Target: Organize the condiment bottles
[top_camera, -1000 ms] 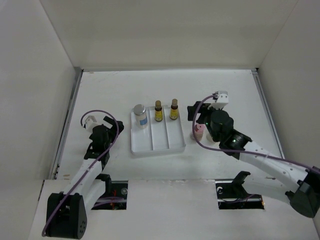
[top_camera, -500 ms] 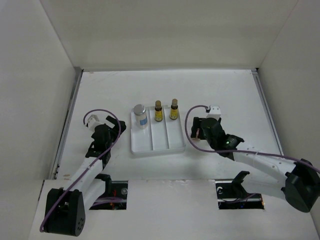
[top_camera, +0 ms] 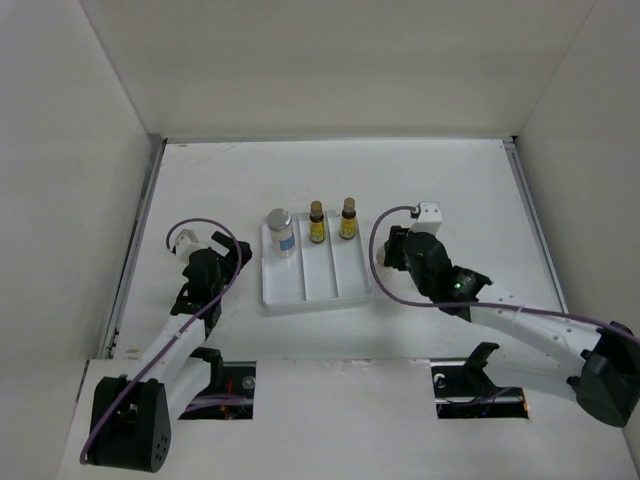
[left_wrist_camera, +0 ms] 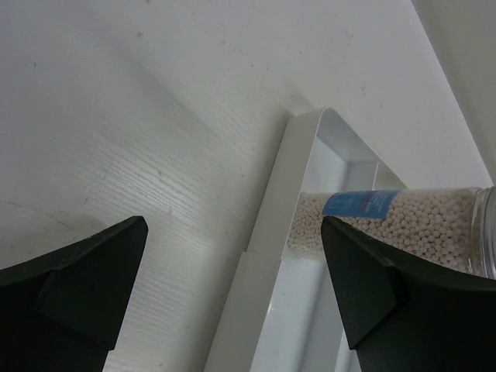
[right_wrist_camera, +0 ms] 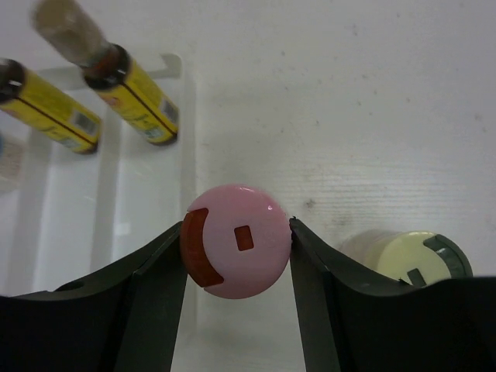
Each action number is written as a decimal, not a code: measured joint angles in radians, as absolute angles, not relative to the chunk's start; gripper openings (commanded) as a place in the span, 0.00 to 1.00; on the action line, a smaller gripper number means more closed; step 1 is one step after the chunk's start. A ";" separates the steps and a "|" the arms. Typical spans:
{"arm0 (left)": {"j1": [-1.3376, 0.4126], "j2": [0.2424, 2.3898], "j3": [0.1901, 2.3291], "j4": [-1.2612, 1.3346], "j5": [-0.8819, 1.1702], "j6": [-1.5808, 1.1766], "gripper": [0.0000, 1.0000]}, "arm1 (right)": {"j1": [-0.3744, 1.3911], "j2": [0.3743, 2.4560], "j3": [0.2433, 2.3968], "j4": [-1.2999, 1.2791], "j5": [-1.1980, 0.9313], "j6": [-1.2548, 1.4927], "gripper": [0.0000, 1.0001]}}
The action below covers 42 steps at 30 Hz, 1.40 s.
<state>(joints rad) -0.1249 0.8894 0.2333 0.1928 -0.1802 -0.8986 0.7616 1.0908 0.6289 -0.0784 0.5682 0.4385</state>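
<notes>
Tray (top_camera: 315, 292) holds the clear bottle (top_camera: 281, 228) and two brown bottles (top_camera: 317, 222); my right gripper (right_wrist_camera: 236, 231) grips the pink bottle (right_wrist_camera: 240, 267) just right of the tray, and the cream bottle (right_wrist_camera: 403, 256), farther right, waits. My left gripper (left_wrist_camera: 232, 225) gapes empty.

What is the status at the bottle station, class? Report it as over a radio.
Left hand open, empty, near tray. Right hand closed on pink bottle, outside the tray. Cream bottle close beside one finger.

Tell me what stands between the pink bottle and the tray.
Nothing visible does. The pink bottle, between the right gripper's fingers, is held up just beside the tray; only its low wall lies between.
</notes>
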 measured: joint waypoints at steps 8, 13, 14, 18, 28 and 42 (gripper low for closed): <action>-0.127 0.907 0.233 0.202 -0.183 -0.899 1.00 | 0.919 1.179 0.798 0.050 0.526 0.411 0.47; -0.126 0.904 0.233 0.203 -0.185 -0.899 1.00 | 1.000 1.394 0.896 0.105 0.484 0.395 0.47; -0.125 0.904 0.233 0.204 -0.185 -0.899 1.00 | 1.012 1.433 0.912 0.108 0.476 0.391 0.47; -0.125 0.904 0.233 0.203 -0.187 -0.899 1.00 | 1.042 1.540 0.947 0.114 0.459 0.381 0.48; -0.125 0.918 0.234 0.206 -0.187 -0.899 1.00 | 1.067 1.599 0.949 0.109 0.492 0.385 0.79; -0.133 0.900 0.234 0.207 -0.187 -0.899 1.00 | 0.872 1.057 0.732 0.021 0.646 0.443 0.90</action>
<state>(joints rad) -0.1329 0.9001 0.2337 0.2066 -0.1875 -0.8989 0.8719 1.0569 0.7319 0.0208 0.6464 0.4431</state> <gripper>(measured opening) 0.997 0.871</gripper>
